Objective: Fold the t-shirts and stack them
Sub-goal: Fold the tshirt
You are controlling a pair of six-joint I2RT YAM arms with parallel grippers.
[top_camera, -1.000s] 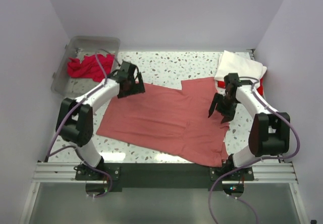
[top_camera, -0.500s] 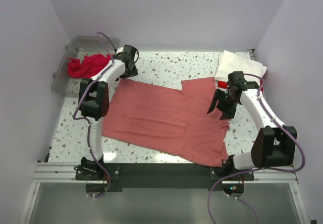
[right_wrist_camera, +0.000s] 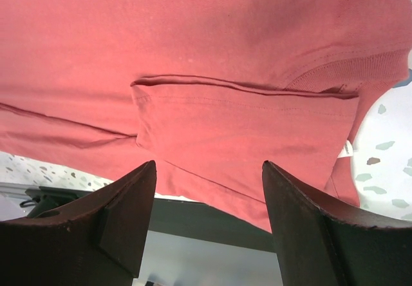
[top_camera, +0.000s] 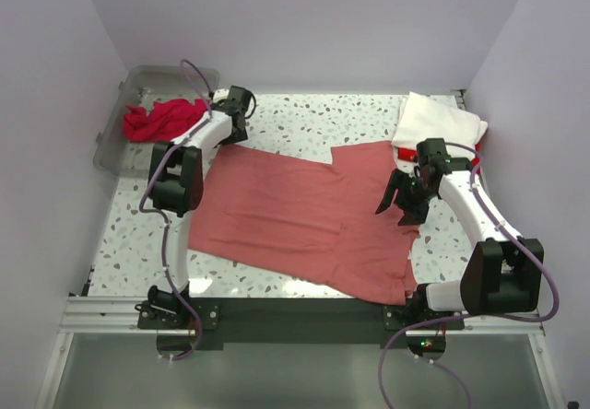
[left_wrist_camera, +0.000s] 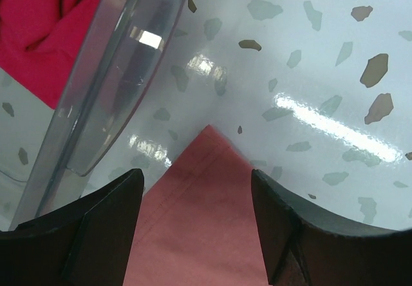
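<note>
Beside clear bin [left_wrist_camera: 112, 67], coral t-shirt [left_wrist_camera: 199, 215] corner

The left pincer [left_wrist_camera: 196, 186], which a second earlier hung over the far-left corner of the coral-red t-shirt [top_camera: 295, 216] with its arm folded toward the near-left corner of the surface [top_camera: 313, 119], swung out toward the far-left corner. It ended just past that cloth corner, beside the clear bin [top_camera: 147, 79], arm nearly straight. The right pincer [top_camera: 396, 208] crept slightly toward the near edge over the shirt, and its elbow dropped toward the near-right corner.
</note>
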